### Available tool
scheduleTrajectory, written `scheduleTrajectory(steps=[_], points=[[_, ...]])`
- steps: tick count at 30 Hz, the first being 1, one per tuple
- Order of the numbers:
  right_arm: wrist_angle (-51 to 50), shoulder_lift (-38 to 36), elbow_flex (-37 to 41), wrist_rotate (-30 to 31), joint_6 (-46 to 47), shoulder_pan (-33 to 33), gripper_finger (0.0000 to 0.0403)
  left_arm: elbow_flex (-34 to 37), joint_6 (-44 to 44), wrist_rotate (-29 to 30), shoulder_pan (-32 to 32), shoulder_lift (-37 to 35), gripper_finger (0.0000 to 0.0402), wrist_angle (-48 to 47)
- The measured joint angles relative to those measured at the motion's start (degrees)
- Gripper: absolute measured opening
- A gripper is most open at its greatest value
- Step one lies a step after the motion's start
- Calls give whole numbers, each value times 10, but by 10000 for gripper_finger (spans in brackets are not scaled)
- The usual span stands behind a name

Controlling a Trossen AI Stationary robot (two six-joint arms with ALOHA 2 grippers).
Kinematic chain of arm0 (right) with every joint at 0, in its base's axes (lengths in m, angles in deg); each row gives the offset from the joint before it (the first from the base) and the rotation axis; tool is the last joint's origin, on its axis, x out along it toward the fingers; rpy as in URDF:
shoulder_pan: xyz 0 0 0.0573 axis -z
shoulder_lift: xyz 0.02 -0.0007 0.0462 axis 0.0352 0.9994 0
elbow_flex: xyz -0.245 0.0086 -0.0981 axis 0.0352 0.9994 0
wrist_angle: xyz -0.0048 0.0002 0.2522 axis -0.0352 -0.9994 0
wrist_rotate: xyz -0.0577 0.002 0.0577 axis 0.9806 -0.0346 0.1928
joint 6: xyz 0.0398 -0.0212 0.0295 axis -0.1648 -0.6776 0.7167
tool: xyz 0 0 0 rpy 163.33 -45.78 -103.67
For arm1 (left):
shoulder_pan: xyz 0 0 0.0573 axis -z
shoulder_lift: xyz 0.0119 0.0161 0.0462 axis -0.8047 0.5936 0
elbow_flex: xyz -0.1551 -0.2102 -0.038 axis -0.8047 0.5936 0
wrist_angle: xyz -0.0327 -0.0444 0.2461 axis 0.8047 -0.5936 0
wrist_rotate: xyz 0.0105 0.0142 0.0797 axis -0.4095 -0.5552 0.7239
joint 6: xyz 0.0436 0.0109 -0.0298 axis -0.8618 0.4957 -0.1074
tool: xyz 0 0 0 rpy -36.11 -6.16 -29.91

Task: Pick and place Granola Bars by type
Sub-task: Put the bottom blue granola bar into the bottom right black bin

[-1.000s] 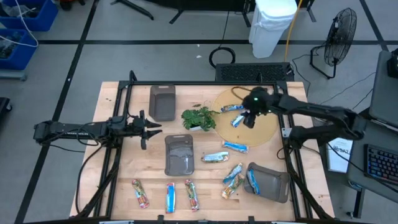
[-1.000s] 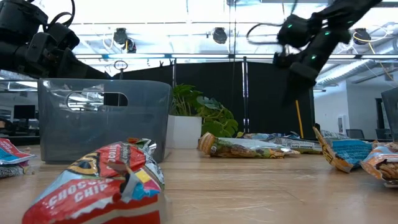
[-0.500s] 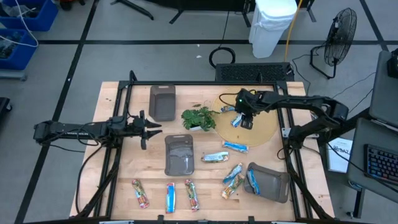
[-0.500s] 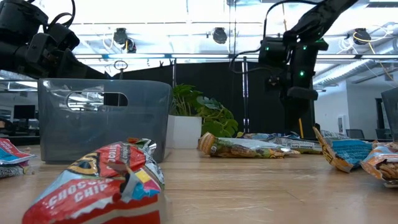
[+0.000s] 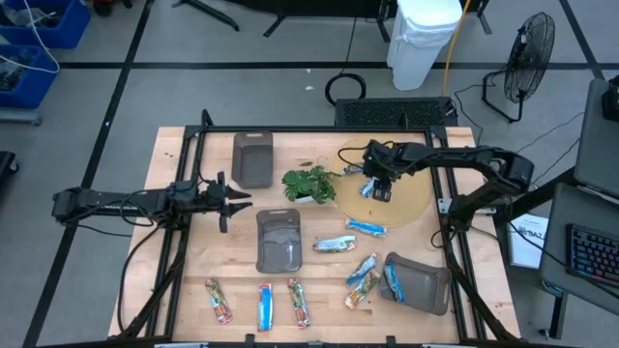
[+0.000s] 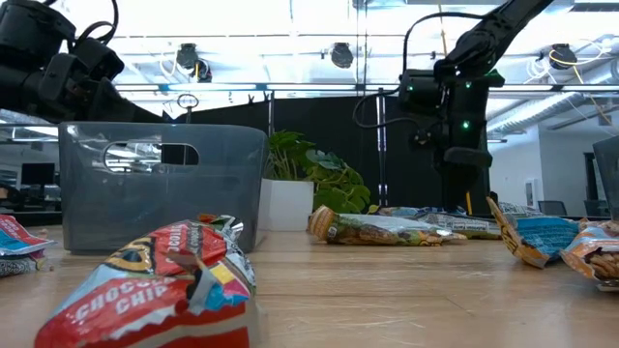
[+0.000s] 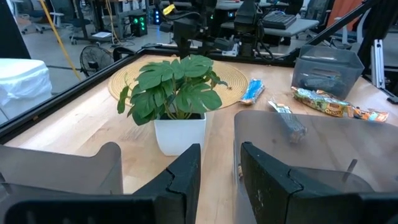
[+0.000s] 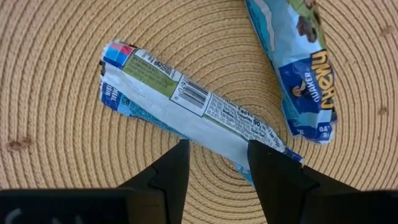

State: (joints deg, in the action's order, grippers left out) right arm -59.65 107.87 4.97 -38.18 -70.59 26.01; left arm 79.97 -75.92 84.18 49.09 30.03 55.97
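high view count: ten Granola Bars (image 5: pixel 336 245), three trays (image 5: pixel 279 240), one plant (image 5: pixel 309 183).
high view left gripper (image 5: pixel 235 200): waits well left of plant, jaws released, empty.
low view risk: bars beyond plant overlap, so type is easy to misjudge.
right wrist view right gripper (image 8: pixel 217 162): jaws released over silver-blue bar (image 8: pixel 186 106) on mat (image 8: pixel 56 149) beside plant.
right wrist view risk: bar lies skewed to jaws and may slip; blue neighbour (image 8: pixel 298 68) lies close to its end and may drag.

Left gripper (image 7: pixel 219 171): jaws seen parted, nothing between them
Plant (image 7: pixel 174 93): leafy green, in a white pot; stood on the wooden tabletop (image 7: pixel 81 127)
Woven mat (image 7: pixel 233 78): behind the plant; a blue bar (image 7: pixel 253 91) lies at its edge
Green-tan bar (image 7: pixel 329 106): lying before a grey tray (image 7: pixel 326 68)
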Motion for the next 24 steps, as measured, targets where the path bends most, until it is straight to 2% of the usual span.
scheduleTrajectory(steps=[9,24], points=[[2,0,1,0,11,1,153,0,0,0,0,0,118,-3],[49,0,50,13,21,1,153,0,0,0,0,0,118,-2]])
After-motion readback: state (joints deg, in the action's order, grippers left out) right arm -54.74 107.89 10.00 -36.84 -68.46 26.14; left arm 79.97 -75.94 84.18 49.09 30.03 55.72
